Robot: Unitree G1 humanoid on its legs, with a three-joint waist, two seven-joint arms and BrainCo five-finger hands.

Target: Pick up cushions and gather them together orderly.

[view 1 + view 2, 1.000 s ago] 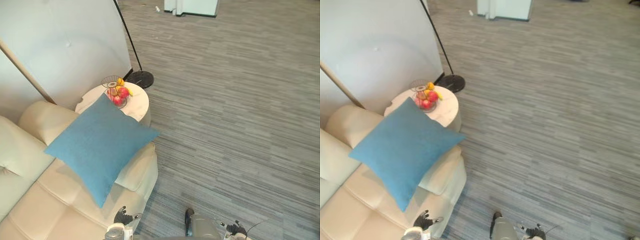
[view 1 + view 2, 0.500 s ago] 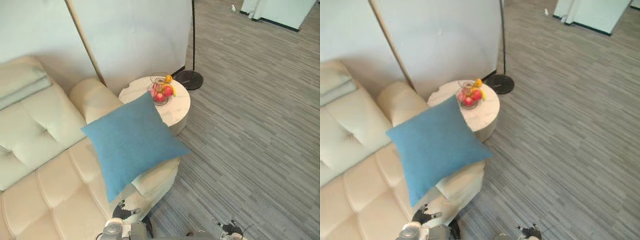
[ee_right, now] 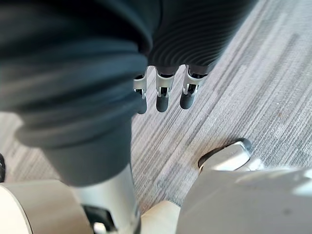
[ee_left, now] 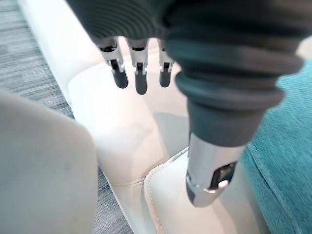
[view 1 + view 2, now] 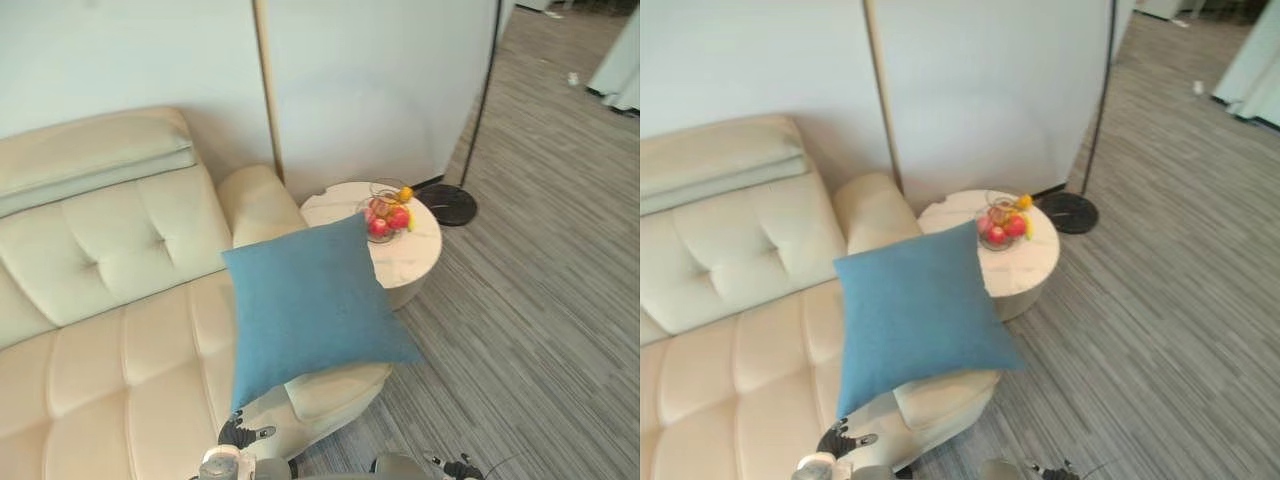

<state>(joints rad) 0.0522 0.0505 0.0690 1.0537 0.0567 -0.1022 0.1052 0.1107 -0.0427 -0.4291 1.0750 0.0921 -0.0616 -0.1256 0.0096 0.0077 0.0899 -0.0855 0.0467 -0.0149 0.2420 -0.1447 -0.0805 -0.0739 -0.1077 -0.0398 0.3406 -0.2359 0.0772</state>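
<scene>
Hiding sofa armrest [image 5: 262, 200] middle, round table [image 5: 418, 250] edge: blue cushion [image 5: 310, 305].

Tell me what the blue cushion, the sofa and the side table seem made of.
Blue cushion: woven fabric, matte, with a faint weave texture. Sofa: cream leather or imitation, with a soft sheen and stitched tufting. Side table: pale, faintly mottled top, perhaps marble or a marble-look surface; cannot tell which.

Square blue cushion [image 5: 310, 305], tilted on the cream sofa's armrest [image 5: 330, 385]
</scene>
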